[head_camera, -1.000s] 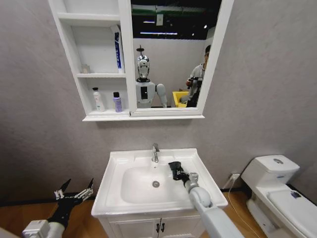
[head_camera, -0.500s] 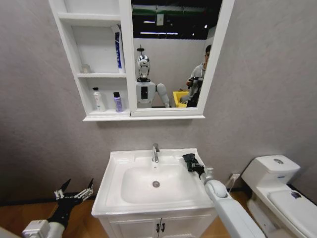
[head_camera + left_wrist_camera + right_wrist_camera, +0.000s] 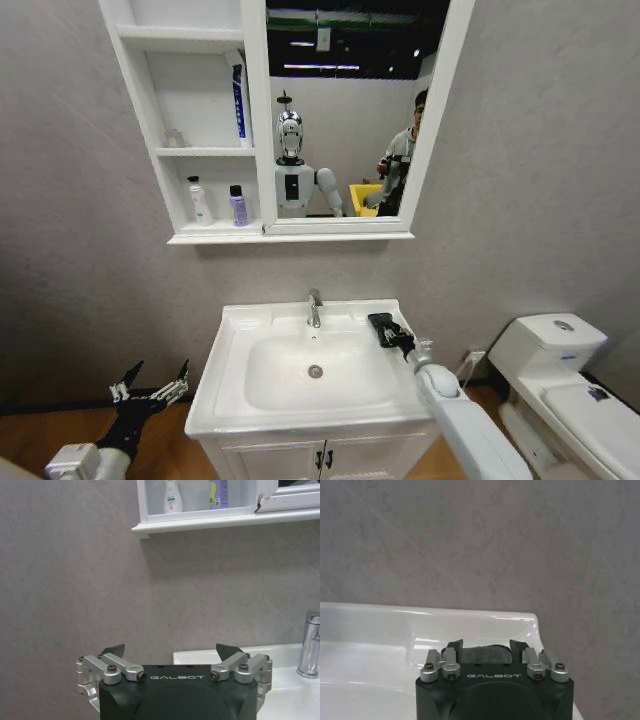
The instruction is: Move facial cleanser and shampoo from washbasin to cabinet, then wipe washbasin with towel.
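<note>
— Where is the towel (image 3: 383, 328)?
— It is between the opening fingers of the right claw (image 3: 388, 331), at the back right corner of the washbasin (image 3: 232, 385), right of the tap (image 3: 314, 308).
— And the left claw (image 3: 150, 389)?
— It is spread open, held low beside the washbasin's left edge.
— The bottles (image 3: 199, 201)?
— Two are seen on the bottom shelf of the cabinet (image 3: 255, 120).
</note>
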Controlling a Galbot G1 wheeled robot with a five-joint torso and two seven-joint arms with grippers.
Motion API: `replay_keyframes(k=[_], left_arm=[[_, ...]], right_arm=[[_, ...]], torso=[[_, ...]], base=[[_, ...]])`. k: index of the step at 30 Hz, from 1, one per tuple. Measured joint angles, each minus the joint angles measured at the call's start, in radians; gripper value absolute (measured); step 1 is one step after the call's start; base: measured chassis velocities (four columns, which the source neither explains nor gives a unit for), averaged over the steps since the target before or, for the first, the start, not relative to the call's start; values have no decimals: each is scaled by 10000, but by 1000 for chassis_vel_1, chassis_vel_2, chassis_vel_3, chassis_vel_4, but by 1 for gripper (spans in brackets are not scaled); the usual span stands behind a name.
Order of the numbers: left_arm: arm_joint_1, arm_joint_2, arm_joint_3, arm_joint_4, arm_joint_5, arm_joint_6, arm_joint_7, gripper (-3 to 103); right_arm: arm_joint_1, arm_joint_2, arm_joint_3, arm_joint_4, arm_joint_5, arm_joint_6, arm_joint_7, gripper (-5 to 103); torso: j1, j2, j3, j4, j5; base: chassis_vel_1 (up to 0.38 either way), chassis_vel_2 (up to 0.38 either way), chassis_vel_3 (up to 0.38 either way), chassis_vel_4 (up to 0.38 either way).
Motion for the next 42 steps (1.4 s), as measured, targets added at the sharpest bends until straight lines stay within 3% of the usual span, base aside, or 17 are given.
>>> replay_keyframes(k=[6, 7, 12, 14, 15, 18, 24, 37, 41, 42], left_arm=[[0, 0, 0, 0, 0, 0, 0, 100], [0, 0, 0, 0, 0, 0, 0, 100], [-1, 0, 1, 0, 0, 1, 0, 100], [0, 0, -1, 0, 0, 1, 0, 100], [1, 0, -1, 0, 0, 0, -2, 100], [0, 1, 0, 1, 0, 1, 0, 100], [0, 0, 0, 0, 1, 1, 1, 100], [0, 0, 0, 1, 0, 1, 0, 100], [0, 0, 0, 1, 0, 1, 0, 100], [0, 0, 0, 0, 0, 1, 0, 100]], right_arm=[[-1436, -35, 860, 2033, -1101, 577, 1025, 79], [-1436, -35, 860, 2033, -1101, 577, 1025, 79], [-4143, 47, 2280, 5777, -748, -317, 1771, 98], [-5014, 240, 2532, 6575, -713, -422, 1800, 99], [-5606, 409, 2675, 7117, -721, -475, 1816, 100], [-8110, 1192, 3097, 9562, -925, -639, 1961, 100], [-10166, 1825, 3250, 11161, -1487, -338, 1982, 100], [-11184, 2273, 2774, 12531, -1993, -180, 1987, 100], [-11566, 2384, 2735, 12673, -2252, 432, 1911, 100], [-11748, 2418, 2740, 12527, -2592, 1032, 1895, 100]], torso=[[0, 0, 0, 3, 1], [0, 0, 0, 3, 1], [-1, 1, -3, 0, -9], [-1, 1, -2, 2, 2], [-1, 1, -1, -9, 9], [-6, 3, -3, -5, -2], [-5, 4, -3, -1, -2], [-2, 1, 0, -2, 0], [-1, 1, -1, -1, -1], [-2, 1, 0, 0, -1]], base=[[0, 0, 0, 0], [0, 0, 0, 0], [0, 0, 0, 0], [0, 0, 0, 0], [0, 0, 0, 0], [0, 0, 0, 0], [0, 0, 0, 0], [0, 0, 0, 0], [0, 0, 0, 0], [0, 0, 0, 0]])
